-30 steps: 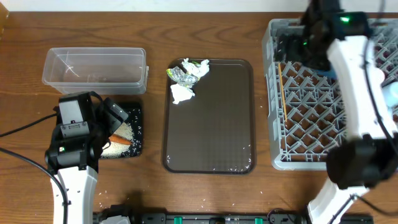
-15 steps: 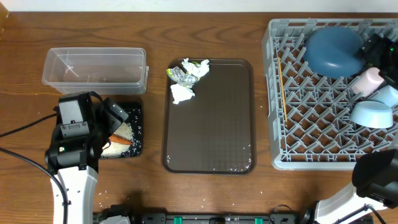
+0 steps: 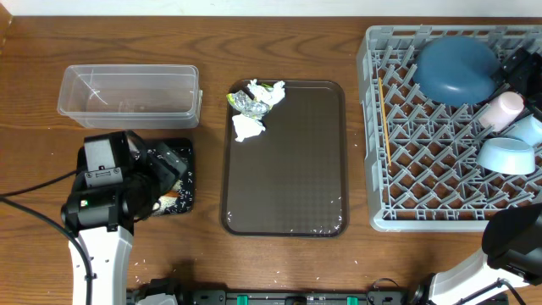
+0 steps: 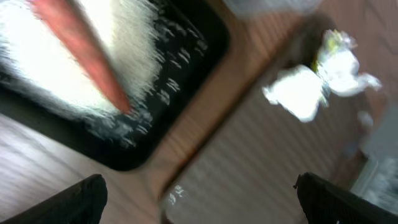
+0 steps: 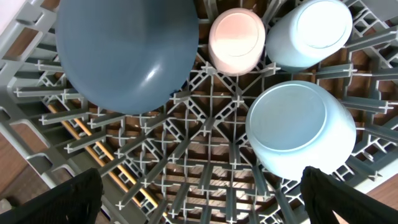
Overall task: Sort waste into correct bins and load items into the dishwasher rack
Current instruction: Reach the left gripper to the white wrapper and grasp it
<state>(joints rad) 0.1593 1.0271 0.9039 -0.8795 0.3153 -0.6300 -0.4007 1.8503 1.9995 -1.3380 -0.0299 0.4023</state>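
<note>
Left gripper (image 4: 199,202): fingers spread, nothing between them. It hangs over the edge of the black tray (image 4: 134,155), which holds the rice (image 4: 140,37) and the carrot piece (image 4: 81,43). The left wrist view is blurred.

Right gripper (image 5: 199,199): fingers apart and empty, above the dishwasher rack (image 3: 423,169). In the rack:
- the dark-blue dish (image 5: 127,53)
- a pale pink cup (image 5: 236,40)
- a light-blue cup (image 5: 311,31)
- the light-blue bowl (image 5: 301,127)
- the chopsticks (image 3: 384,110), along the left side

Unsorted waste lies at the top-left corner of the brown serving tray (image 3: 288,178): a white tissue (image 3: 247,127), with the silvery-green wrapper (image 3: 248,103) touching it. The clear tub (image 3: 127,108) looks empty.

Likely risks:
- Tissue and wrapper sit against each other, so one pinch may lift both and drop them in the same bin.
- Crumpled tissue is light and soft. A shallow grasp may slip, or it may cling to a pad on release.
- If the left arm goes low over the black tray, a sweep toward the serving tray could clip its rim and scatter rice.
- Loose grains (image 3: 135,267) on the table by the left arm base look too small to pinch.
- The dish leans on the pegs, so a low right-arm pass could knock it or the cups.
</note>
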